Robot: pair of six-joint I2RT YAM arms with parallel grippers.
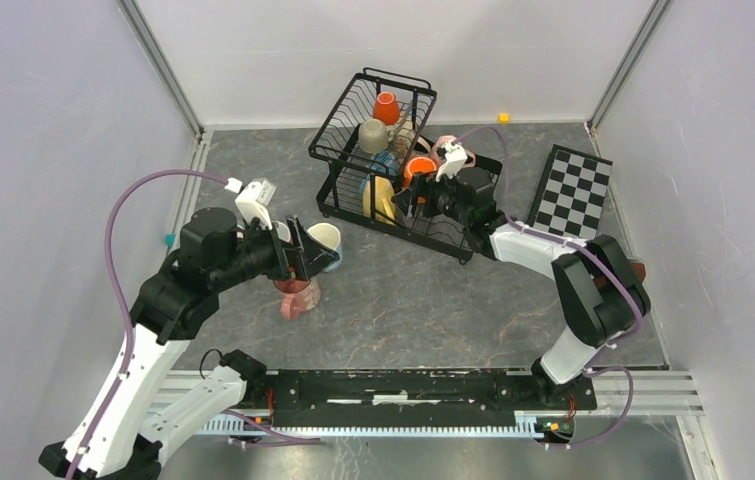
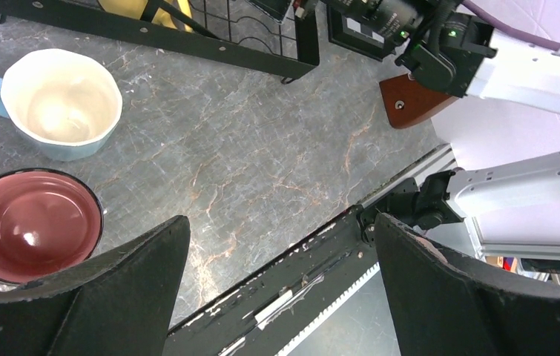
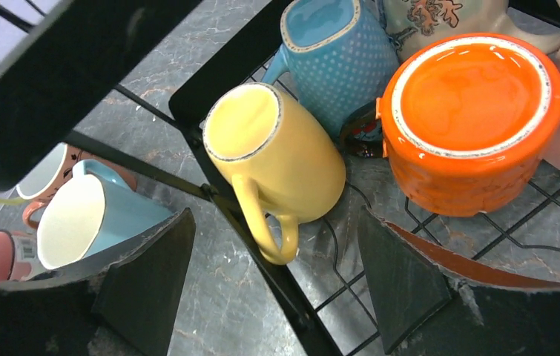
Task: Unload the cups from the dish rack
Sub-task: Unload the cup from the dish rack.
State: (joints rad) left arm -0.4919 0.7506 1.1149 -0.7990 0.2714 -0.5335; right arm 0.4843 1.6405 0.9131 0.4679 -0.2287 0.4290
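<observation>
Reaching into the lower tray of the dish rack (image 1: 348,110) from the right, the right gripper (image 3: 275,219) has its fingers spread wide and pinches nothing. The yellow mug (image 3: 284,159) lies on its side just ahead of them, its base showing toward the wrist camera. Its handle hangs down into the gap between the fingertips and does not clearly touch either one. Just beside it on the tray wires sits an orange mug (image 3: 473,126) with its base turned toward the camera, and behind the two is a tipped blue dotted mug (image 3: 336,55). From overhead, the raised upper basket holds a second orange cup (image 1: 386,107) and a beige cup (image 1: 373,135). The left gripper (image 2: 282,221) hovers over the grey table (image 1: 433,300) to the left and in front of the rack, its fingers parted and empty. Several cups stand upright on the table outside the rack, close beside this gripper. One is a light-blue mug (image 2: 61,104) with a cream inside, and another is a pink mug (image 2: 32,222) near it, on the side of the arm bases. A checkered board (image 1: 571,190) lies to the right of the rack, well apart from the cups.
</observation>
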